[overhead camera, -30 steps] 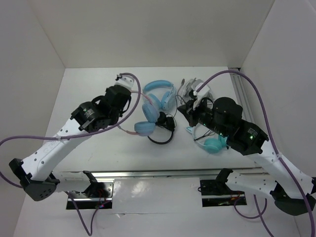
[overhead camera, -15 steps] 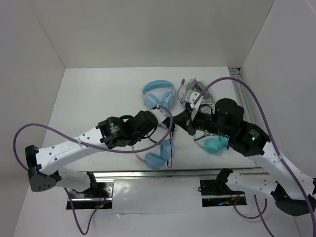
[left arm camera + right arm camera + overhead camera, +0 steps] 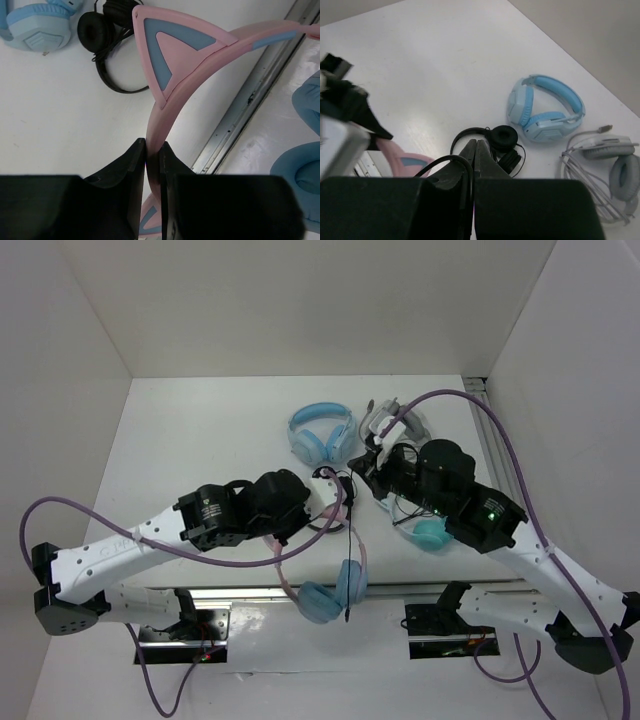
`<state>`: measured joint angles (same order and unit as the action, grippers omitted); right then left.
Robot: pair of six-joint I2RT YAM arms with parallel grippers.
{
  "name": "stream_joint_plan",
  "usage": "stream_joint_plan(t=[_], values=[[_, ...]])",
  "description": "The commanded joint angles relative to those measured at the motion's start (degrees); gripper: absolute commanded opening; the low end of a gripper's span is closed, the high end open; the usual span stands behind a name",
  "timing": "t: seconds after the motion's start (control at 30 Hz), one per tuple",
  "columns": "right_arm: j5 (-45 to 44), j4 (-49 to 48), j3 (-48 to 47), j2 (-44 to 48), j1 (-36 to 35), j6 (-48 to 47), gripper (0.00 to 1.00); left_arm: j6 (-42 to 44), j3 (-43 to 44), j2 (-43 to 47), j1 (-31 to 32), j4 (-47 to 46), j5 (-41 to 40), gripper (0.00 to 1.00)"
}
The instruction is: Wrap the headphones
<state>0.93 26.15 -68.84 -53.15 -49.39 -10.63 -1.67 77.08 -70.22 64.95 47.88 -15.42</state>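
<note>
The left gripper [image 3: 152,150] is clamped on the pink band of the headphones [image 3: 335,590]. It holds them up so the cups hang at six o'clock, past the near edge of the table [image 3: 200,440]. The right gripper [image 3: 474,147], fingers pressed together, seems to pinch their cable [image 3: 447,157] for winding. Crowding them are an all-blue pair [image 3: 322,430] at twelve, a teal pair [image 3: 430,532] at three and a small black headset [image 3: 107,30] at centre.
</note>
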Motion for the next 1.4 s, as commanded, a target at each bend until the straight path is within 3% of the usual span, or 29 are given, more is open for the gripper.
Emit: stream_joint_plan(t=[0.0,0.2,0.33,0.8,0.9,1.07,1.37], values=[[-8.21,-6.81,1.86,-0.20,-0.45,2.02,0.00,0.27,0.27,2.97,0.00,-4.98,7.50,0.00],[-19.27,-9.72,4.50,-1.26,-0.45,5.98,0.00,0.27,1.41,7.02,0.00,-6.04,10.76,0.00],[-22.10,-10.85,5.12,-1.79,-0.45,7.29,0.00,-0.26,3.25,8.77,0.00,-6.04,10.15,0.00],[-23.78,-13.75,9.25,-0.73,-1.50,8.44,0.00,-6.50,9.14,18.09,0.00,-11.23,6.98,0.00],[-21.33,-15.51,10.57,-0.73,-1.50,8.44,0.00,-8.60,10.37,18.62,0.00,-13.68,7.68,0.00],[-10.00,-22.45,16.80,0.40,-1.50,8.44,0.00,-13.88,10.99,17.83,0.00,-16.49,5.93,0.00],[5.82,-39.76,26.11,2.08,-1.50,7.82,0.03,-24.59,9.05,19.24,0.00,-23.44,-3.90,0.00]])
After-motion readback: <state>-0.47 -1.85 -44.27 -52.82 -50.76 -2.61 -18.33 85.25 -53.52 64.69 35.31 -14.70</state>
